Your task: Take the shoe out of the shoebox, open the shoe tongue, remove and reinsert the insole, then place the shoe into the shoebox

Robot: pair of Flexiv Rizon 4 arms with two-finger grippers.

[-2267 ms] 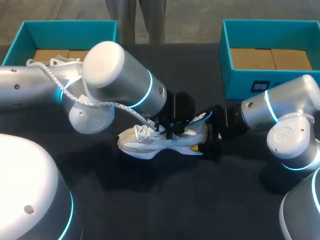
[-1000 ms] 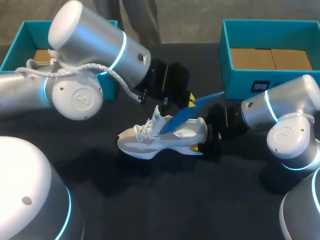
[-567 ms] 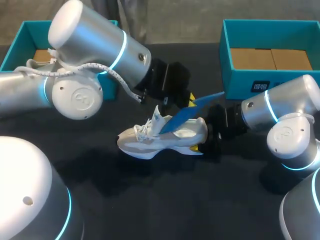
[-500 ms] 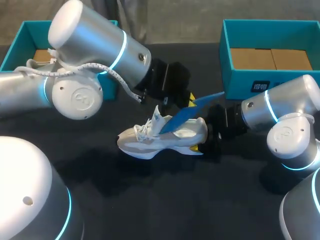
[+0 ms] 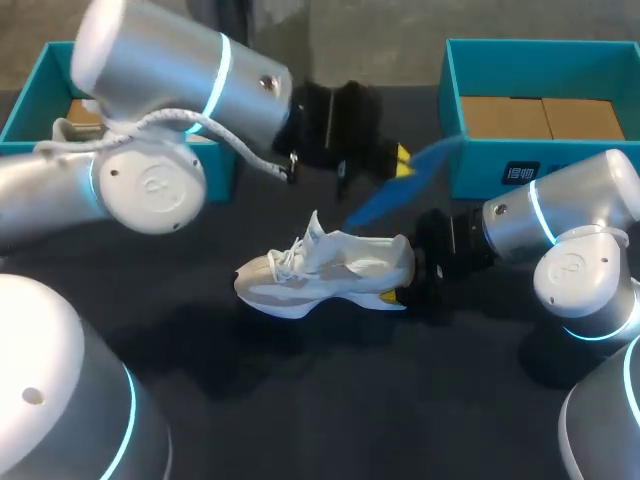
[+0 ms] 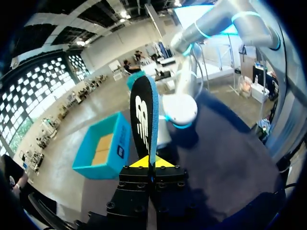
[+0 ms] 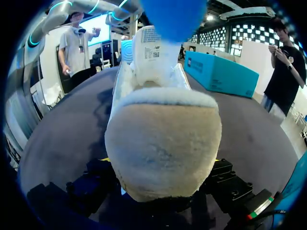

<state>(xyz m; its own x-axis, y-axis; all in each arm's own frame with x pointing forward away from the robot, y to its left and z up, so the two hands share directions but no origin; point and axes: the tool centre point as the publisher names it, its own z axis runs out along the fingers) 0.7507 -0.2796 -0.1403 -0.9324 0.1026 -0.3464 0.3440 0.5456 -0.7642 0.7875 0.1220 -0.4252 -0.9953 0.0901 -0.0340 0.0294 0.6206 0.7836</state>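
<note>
1. I'm seeing the shoe (image 5: 325,272) sitting on the table (image 5: 300,400) between the left shoebox (image 5: 50,65) and the right shoebox (image 5: 480,165), with its tongue (image 5: 316,228) standing up. Those steps look done.
2. My left claw (image 6: 149,163) is pinching the blue insole (image 5: 400,190) between nearly closed tips, holding it in the air above the shoe and clear of it.
3. My right claw (image 5: 402,290) is clamping the shoe's heel.
4. Left to do, I'm judging: sliding the insole back in, then boxing the shoe.

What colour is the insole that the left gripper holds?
The insole is blue, clearest in the head view.
</note>
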